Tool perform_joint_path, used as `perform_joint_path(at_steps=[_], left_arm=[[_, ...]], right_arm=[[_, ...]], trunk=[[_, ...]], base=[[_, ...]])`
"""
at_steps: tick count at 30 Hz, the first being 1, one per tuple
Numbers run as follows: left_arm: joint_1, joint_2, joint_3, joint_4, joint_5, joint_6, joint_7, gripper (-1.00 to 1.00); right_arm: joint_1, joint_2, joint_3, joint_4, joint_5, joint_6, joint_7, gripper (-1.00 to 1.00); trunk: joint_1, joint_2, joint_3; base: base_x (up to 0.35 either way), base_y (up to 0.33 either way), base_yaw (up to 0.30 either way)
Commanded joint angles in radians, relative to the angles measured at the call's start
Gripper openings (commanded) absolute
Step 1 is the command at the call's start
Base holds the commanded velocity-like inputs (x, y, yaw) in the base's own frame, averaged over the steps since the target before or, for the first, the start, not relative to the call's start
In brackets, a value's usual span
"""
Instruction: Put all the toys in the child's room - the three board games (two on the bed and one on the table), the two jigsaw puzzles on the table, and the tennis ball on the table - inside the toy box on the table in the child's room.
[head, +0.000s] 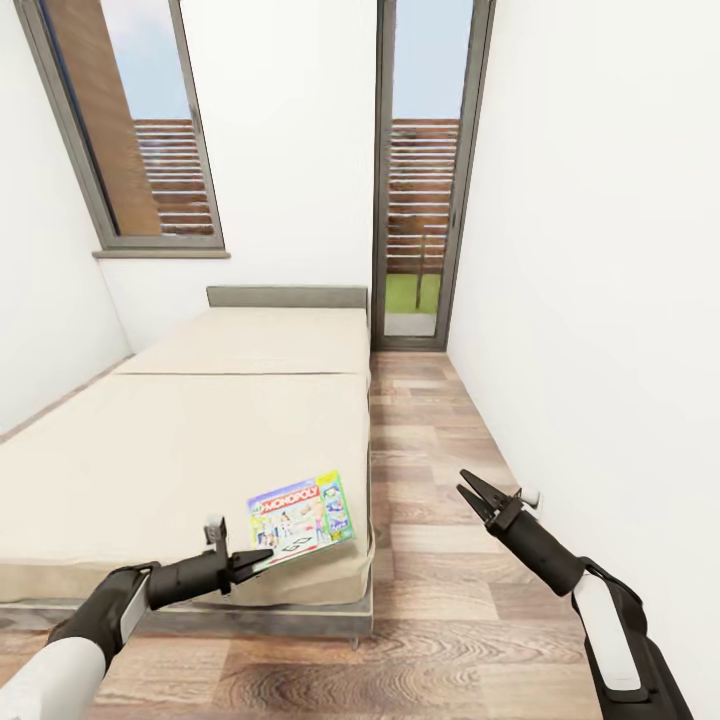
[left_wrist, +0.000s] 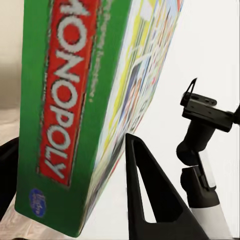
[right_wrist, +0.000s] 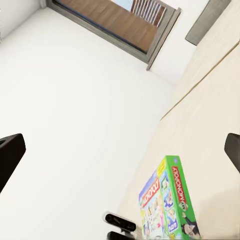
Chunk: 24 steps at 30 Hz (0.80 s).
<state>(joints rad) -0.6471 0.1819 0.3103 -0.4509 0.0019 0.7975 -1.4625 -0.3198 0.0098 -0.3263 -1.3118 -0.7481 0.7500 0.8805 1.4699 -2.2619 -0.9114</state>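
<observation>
A Monopoly board game box (head: 300, 518), green-edged with a red logo, is at the bed's near right corner, tilted with its far edge raised. My left gripper (head: 262, 558) is shut on the near edge. In the left wrist view the box (left_wrist: 85, 100) stands between the two dark fingers (left_wrist: 150, 195). My right gripper (head: 478, 495) hangs open over the wooden floor to the right of the bed, nothing in it. The right wrist view looks across at the box (right_wrist: 167, 207) with its fingers (right_wrist: 10, 155) spread wide.
The beige bed (head: 190, 440) takes up the left and centre, with a grey headboard (head: 288, 296) at the far wall. A white wall (head: 600, 300) runs close along the right. A strip of wooden floor (head: 430, 450) leads to a glass door (head: 425, 180). A window (head: 130, 130) is at the back left.
</observation>
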Motion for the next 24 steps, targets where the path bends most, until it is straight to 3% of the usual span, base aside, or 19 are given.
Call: perform_joint_path(at_steps=[1,5,7,12,15,19,24], left_arm=[[0.000,0.007,-0.006,-0.014,-0.003,0.018,-0.017,-1.00],[0.002,0.051,-0.012,-0.053,-0.003,0.037,-0.064,-1.00],[0.003,0.088,-0.013,-0.066,-0.003,0.050,-0.108,-1.00],[0.004,0.179,-0.014,-0.075,0.001,0.090,-0.108,-1.00],[0.005,0.234,-0.014,-0.084,0.002,0.142,-0.108,-1.00],[0.007,0.286,-0.018,-0.102,0.004,0.167,-0.108,-1.00],[0.007,0.329,-0.021,-0.136,0.007,0.198,-0.108,-1.00]], right_arm=[[-0.001,0.001,-0.001,0.000,-0.001,0.002,0.002,1.00],[0.000,0.001,0.001,-0.001,-0.001,-0.020,0.001,1.00],[-0.001,0.000,0.000,-0.001,-0.001,-0.027,0.001,1.00],[-0.001,0.000,0.010,-0.010,-0.001,-0.024,-0.027,1.00],[-0.001,-0.002,0.031,-0.035,-0.001,-0.019,-0.123,1.00],[-0.001,-0.002,0.069,-0.114,-0.001,-0.016,-0.270,1.00],[-0.001,-0.006,0.152,-0.153,-0.007,-0.013,-0.388,1.00]], trunk=[[-0.004,0.007,0.002],[-0.008,0.014,0.005],[-0.008,0.014,0.005],[-0.027,0.049,0.021],[-0.039,0.070,0.030],[-0.054,0.098,0.043],[-0.073,0.133,0.059]], base=[[0.000,0.000,0.000],[0.000,0.000,0.000],[0.000,0.000,0.000],[0.000,0.000,0.000],[0.000,0.000,0.000],[0.000,0.000,0.000],[0.000,0.000,0.000]])
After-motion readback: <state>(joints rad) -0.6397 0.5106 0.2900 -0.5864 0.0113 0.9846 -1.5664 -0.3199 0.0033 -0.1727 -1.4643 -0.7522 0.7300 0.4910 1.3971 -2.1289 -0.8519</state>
